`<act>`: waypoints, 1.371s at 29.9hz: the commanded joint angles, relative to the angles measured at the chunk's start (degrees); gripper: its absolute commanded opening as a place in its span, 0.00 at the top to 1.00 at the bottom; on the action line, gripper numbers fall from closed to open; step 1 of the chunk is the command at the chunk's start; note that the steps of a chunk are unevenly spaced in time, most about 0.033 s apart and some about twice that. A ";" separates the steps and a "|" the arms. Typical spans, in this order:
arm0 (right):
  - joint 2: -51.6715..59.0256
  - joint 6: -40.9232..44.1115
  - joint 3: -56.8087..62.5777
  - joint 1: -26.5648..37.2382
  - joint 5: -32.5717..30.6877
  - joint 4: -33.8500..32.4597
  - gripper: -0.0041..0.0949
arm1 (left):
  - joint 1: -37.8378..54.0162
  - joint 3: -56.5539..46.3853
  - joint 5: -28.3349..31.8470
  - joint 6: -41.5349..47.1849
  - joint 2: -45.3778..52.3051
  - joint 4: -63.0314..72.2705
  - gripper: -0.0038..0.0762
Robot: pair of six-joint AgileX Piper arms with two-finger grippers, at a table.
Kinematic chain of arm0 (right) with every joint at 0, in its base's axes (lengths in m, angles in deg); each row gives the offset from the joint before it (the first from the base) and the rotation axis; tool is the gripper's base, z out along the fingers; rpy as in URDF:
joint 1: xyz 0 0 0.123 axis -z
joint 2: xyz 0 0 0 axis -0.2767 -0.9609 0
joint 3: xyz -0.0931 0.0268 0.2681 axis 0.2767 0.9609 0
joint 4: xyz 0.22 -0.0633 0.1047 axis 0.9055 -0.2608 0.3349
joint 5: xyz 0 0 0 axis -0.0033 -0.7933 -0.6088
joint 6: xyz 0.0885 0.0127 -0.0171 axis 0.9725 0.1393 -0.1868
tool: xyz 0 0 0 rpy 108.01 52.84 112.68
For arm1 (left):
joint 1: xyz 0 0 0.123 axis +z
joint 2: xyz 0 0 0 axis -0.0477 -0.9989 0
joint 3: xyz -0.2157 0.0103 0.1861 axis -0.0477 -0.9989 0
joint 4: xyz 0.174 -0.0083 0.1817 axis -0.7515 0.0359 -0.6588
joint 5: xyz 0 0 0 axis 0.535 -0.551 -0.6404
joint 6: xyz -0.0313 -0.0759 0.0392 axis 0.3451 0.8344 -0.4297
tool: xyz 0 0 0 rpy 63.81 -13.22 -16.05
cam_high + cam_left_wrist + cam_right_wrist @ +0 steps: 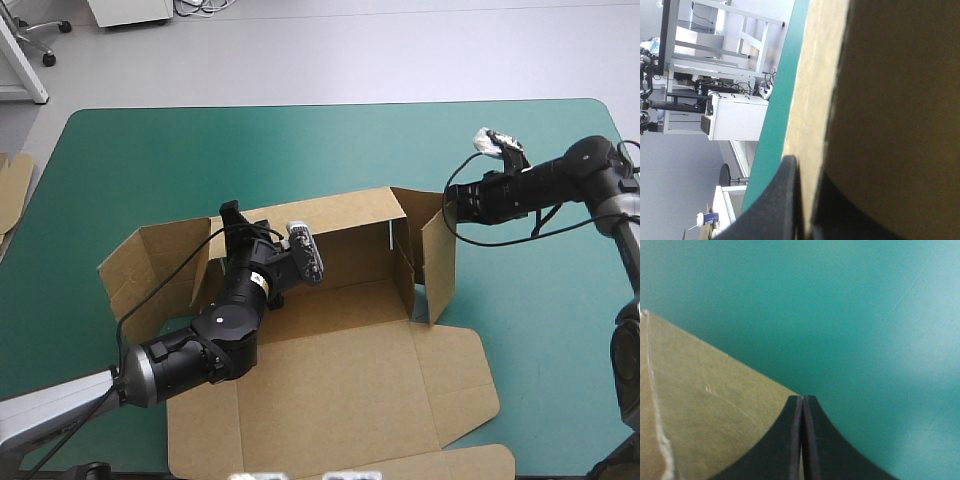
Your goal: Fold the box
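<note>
Teal-green cover (300, 140) fills the table, and the box (350, 370) sits at its middle, partly raised. The left gripper (232, 212) is pinched on the box: in its wrist view the two black fingers (782, 200) are nearly together, with brown board between them. It holds the top edge of the far wall (350, 215) near that wall's left end, beside the splayed left flap (150, 260). The right gripper (448, 205) has its fingers (790, 450) pressed together in one point, the tip at the upper edge of the standing right wall (438, 265), over bare cover. The lid panel (330, 430) lies flat toward the near edge. More brown board (12, 185) shows at the table's left edge
</note>
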State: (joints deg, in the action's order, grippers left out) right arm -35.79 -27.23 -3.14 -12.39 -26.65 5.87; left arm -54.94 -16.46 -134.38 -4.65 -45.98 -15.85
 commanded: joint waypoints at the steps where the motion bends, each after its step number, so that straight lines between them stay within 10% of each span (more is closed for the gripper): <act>1: 5.78 -5.17 5.14 0.44 1.45 6.39 0.99 | -0.44 1.09 1.21 1.80 1.09 1.33 0.97; 17: 20.73 -32.72 26.51 0.44 7.56 19.40 0.96 | -0.44 1.09 1.21 1.80 1.09 1.29 0.97; 30: 20.82 -34.82 26.51 -2.18 4.29 19.55 0.42 | -0.44 1.09 0.80 1.80 1.09 1.29 0.97; 41: 20.30 -37.24 26.51 -8.49 14.17 17.61 0.39 | -0.44 1.09 -0.27 1.80 1.09 1.29 0.97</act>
State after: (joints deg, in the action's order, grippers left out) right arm -16.91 -63.33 24.45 -19.27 -14.00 21.68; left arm -54.94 -16.46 -134.38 -4.65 -46.03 -16.08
